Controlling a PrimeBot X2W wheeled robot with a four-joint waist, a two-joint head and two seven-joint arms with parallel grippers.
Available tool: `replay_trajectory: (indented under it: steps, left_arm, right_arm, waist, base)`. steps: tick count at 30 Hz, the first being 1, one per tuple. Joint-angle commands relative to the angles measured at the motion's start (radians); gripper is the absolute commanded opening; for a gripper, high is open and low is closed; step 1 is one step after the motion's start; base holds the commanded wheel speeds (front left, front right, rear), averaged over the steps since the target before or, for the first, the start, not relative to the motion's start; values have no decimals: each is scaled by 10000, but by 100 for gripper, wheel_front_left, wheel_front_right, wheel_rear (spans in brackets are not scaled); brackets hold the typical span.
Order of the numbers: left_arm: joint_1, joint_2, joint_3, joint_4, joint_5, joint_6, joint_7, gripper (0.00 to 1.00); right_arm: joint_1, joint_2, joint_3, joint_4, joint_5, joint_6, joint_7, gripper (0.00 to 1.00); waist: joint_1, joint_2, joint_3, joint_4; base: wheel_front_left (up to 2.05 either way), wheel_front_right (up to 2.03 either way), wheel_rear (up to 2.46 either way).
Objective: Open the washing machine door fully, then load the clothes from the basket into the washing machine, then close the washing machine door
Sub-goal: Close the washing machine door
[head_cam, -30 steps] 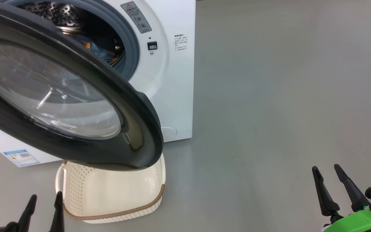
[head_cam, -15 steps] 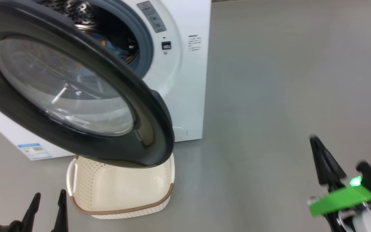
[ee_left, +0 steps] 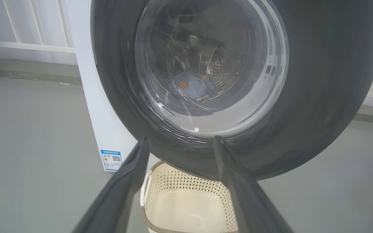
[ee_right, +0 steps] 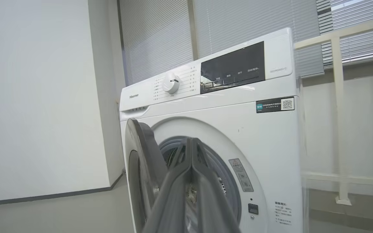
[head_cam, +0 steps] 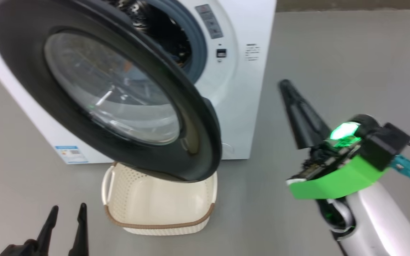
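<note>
Right gripper (head_cam: pixel 285 85) is now shut on nothing and raised from lower right to mid-right, beside the open washing machine door (head_cam: pixel 198 117). Left gripper (head_cam: pixel 68 208) stays spread, lower left. Clothes (ee_left: pixel 189 89) lie inside the washing machine (head_cam: pixel 247 106); basket (head_cam: pixel 162 224) looks empty, so closing the door appears next.

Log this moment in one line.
glossy black round door open | cream-white perforated plastic basket empty | light-blue fabric clothes in steel drum | left pincer open | right pincer shut, empty
</note>
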Motion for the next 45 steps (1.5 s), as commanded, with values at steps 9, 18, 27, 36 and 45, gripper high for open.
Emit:
replay_trajectory:
  steps: [9, 18, 27, 36, 45]
  left_arm:
    - [-192, -68, 73, -395, 158, -15, -64, 100]
    - [-352, -201, -110, -285, 54, -15, -64, 100]
    - [-766, -313, -220, -236, 0, -15, -65, 100]
    - [-1113, -392, -351, -281, -29, -15, -65, 100]
    - [-1595, -520, -598, -394, -35, -15, -65, 100]
  right_arm:
    - [-494, 382, 2496, 695, 621, 27, -46, 0]
    - [-379, 465, 3747, 2686, 1073, 27, -46, 0]
    - [-780, 688, 3097, 4196, 1170, 27, -46, 0]
    - [-1288, 937, 2108, 4657, 937, 27, -46, 0]
    - [-2086, 805, 722, 4795, 676, 27, -46, 0]
  waist:
    - [0, 0, 23, 795]
    - [0, 0, 397, 1082]
    - [0, 0, 953, 1134]
    - [0, 0, 1376, 1266]
    - [0, 0, 1971, 1668]
  base:
    - [0, 0, 0]
    - [0, 0, 0]
    - [0, 0, 0]
    - [0, 0, 0]
    - [0, 0, 0]
